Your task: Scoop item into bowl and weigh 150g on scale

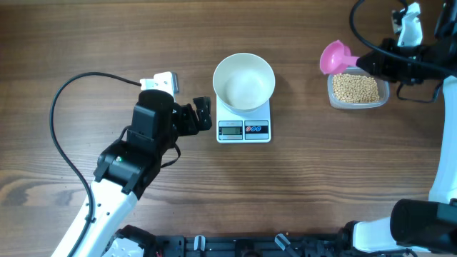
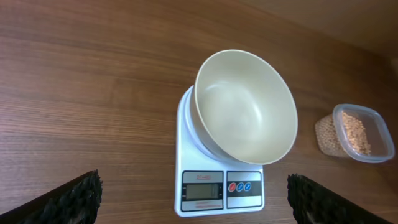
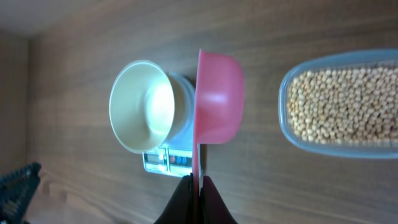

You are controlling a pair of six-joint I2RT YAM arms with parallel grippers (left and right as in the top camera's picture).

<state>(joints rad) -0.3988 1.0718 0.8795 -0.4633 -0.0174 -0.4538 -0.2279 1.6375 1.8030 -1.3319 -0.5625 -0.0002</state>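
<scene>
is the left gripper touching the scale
Apart. In the left wrist view the scale lies between the open fingers of the left gripper, with table visible on both sides.

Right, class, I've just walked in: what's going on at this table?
A two-armed robot is set up to weigh out beans. The right gripper is shut on the handle of a pink scoop, holding it by the clear tub of beans. The white bowl sits on the scale and is empty, so no scooping has reached it yet. The left gripper is moving, open, just left of the scale, holding nothing.
</scene>
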